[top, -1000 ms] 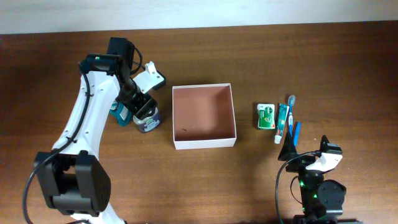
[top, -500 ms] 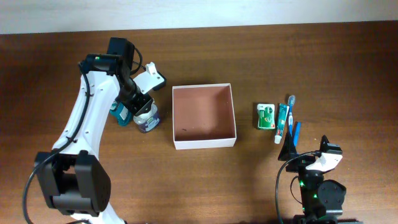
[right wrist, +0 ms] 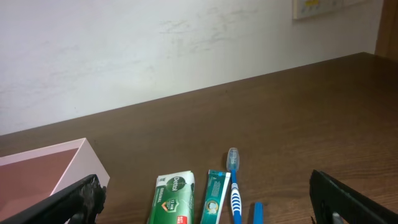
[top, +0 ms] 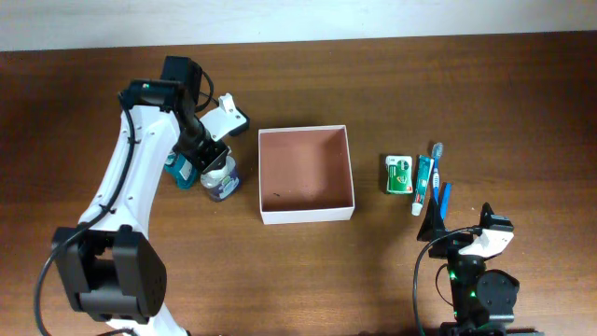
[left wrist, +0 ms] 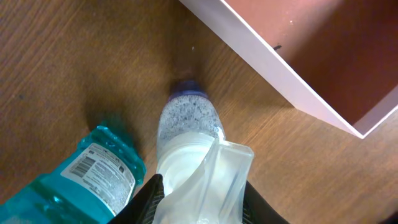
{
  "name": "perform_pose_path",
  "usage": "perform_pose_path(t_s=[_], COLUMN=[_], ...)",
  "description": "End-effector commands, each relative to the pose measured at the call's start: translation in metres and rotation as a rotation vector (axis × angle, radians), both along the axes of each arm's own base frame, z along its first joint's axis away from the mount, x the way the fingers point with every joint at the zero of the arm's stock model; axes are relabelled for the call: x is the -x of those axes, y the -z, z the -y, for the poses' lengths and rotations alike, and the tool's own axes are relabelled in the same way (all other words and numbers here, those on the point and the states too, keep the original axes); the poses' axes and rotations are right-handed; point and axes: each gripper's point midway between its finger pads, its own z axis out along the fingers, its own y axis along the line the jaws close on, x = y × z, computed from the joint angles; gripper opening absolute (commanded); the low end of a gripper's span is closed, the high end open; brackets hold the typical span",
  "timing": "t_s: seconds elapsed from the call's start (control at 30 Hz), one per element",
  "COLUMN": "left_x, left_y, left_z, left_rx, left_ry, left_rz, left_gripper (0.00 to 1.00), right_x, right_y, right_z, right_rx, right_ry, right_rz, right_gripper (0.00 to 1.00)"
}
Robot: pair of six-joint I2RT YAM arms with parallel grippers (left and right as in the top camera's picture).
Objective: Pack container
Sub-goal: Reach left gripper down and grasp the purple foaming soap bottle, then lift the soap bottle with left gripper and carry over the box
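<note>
- The container (top: 306,173) is set open side up at the middle of the worktop (top: 485,103). It lies just to the right of the left hand (left wrist: 199,196) and well apart from the right hand (right wrist: 208,202).
- The left hand is seen clamped on a pale speckled bottle (left wrist: 189,121), with a finger pressed against each side. A teal bottle (left wrist: 93,177) is stood just beside it.
- The right hand is held spread wide.
- Compared with a second ago, the left hand's fingers are drawn in against the bottle; nothing else is shifted.
- Counted: one container, two bottles, one green packet (top: 399,175), one toothpaste tube (top: 423,182), one toothbrush (top: 435,163) and one small blue item (top: 445,196) that cannot be identified.
</note>
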Motion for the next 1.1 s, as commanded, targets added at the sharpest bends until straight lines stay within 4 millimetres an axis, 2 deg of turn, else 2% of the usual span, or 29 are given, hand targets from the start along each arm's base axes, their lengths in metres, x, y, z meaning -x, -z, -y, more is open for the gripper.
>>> perform_pose_path(t_s=[0.0,0.27,0.37,0.63,0.87,1.07], left_x=[-0.013,-0.016,-0.02,-0.043,-0.048,-0.038], left_y=[-0.022,-0.045,-0.057,-0.117,-0.156,-0.162], left_z=[-0.001,0.0,0.0,0.006,0.032,0.07], left_rx=[0.007,0.01,0.014,0.03,0.053,0.059], left_ry=[0.004,0.004,0.004,0.012,0.081,0.231], left_rz=[0.061,0.093,0.127,0.311,0.43,0.459], left_gripper=[0.26,0.25,0.22,0.21,0.21,0.19], right_x=[0.0,0.0,0.0,0.0,0.0,0.0], right_y=[0.002,0.002,0.002,0.002,0.002,0.002], right_z=[-0.001,-0.001,-0.001,-0.001,-0.001,-0.001], right_rx=[0.007,0.007,0.007,0.007,0.007,0.007], right_ry=[-0.004,-0.004,-0.004,-0.004,-0.004,-0.004], right_rz=[-0.004,-0.004,-0.004,-0.004,-0.004,-0.004], right_gripper=[0.98,0.98,0.98,0.98,0.98,0.99])
